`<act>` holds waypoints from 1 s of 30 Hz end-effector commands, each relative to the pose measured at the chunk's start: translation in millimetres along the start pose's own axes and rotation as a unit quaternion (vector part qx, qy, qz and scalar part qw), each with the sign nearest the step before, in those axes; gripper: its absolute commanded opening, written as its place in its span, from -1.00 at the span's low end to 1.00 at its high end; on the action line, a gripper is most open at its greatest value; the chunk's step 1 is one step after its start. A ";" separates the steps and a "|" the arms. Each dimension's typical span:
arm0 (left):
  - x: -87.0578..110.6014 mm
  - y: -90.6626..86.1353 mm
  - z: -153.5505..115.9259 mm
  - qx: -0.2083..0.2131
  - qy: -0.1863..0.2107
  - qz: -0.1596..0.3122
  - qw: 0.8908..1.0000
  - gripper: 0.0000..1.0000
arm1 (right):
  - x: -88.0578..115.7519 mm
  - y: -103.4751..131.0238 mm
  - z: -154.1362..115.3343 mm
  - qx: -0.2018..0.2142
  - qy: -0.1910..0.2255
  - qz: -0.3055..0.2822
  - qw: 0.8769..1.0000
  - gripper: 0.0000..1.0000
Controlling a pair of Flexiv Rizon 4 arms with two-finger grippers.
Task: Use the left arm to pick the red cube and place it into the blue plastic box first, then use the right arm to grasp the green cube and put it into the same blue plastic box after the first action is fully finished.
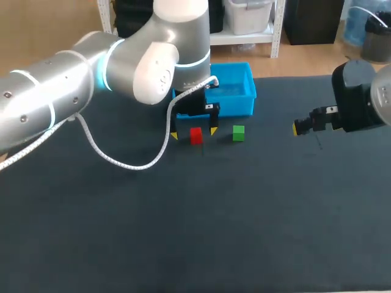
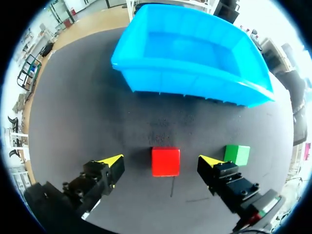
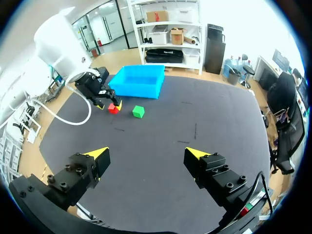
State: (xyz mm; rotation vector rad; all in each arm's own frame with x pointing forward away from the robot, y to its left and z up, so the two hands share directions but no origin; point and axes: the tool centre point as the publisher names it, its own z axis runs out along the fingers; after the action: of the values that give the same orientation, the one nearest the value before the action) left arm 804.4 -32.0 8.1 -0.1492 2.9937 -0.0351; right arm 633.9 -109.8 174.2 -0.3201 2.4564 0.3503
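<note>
Left wrist view: left gripper (image 2: 161, 161) spread wide, red cube (image 2: 165, 162) on table between fingers, untouched. First step in hand, grasp not yet made. Next move, probably: pinch cube, lift into blue plastic box (image 2: 190, 80) just ahead. Right gripper (image 3: 146, 153) wide, empty, well apart from green cube (image 3: 138, 111).

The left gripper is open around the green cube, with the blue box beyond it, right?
No. The left gripper is open around the red cube, as the left wrist view shows; the green cube sits outside its fingers. The box is beyond it.
</note>
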 end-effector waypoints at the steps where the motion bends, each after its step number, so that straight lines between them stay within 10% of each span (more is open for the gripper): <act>1: -8.6 -6.8 6.0 -0.009 0.006 -0.001 1.000 1.00 | 1.7 0.4 -0.4 0.001 -0.003 0.000 1.000 1.00; 11: -11.1 -7.4 12.6 -0.019 0.006 -0.005 1.000 1.00 | 1.7 0.4 -0.4 0.001 -0.003 0.000 1.000 1.00; 13: -10.9 -7.4 13.8 -0.019 0.007 -0.005 1.000 -0.04 | 1.7 0.4 -0.4 0.001 -0.003 0.000 1.000 1.00; 16: -9.9 -6.9 15.1 -0.019 0.010 -0.008 1.000 -0.96 | 1.7 0.4 -0.4 0.001 -0.003 0.000 1.000 1.00; 30: -10.8 -0.3 17.9 -0.015 0.014 -0.008 1.000 -1.00 | 1.7 0.4 -0.4 0.001 -0.003 0.000 1.000 1.00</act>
State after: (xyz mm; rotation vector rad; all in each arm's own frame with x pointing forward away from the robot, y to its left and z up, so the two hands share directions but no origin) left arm 813.3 -31.6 -9.6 -0.1825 3.0165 0.0131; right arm 633.9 -109.8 174.2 -0.3201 2.4564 0.3503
